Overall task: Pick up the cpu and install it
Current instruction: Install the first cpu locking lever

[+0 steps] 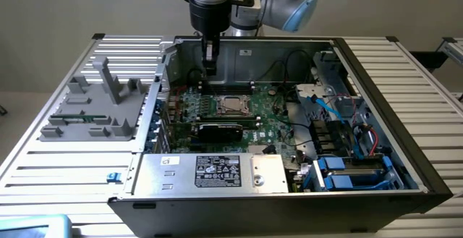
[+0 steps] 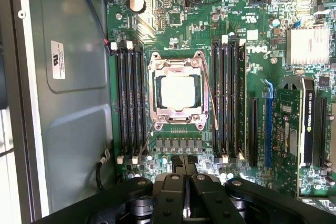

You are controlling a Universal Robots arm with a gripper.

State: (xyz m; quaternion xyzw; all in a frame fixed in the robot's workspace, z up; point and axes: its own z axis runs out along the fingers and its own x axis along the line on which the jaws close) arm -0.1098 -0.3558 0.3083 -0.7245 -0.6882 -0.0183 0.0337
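My claw (image 1: 210, 70) hangs pinched shut, empty, above the motherboard (image 1: 271, 121), while the cpu (image 2: 178, 92) lies flat inside its socket (image 2: 157, 72), five o'clock from me in the exterior view, apparently seated

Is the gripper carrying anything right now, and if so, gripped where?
Nothing is held. The gripper has its jaws shut together with nothing between them. The cpu lies in the socket on the board, apart from the gripper.
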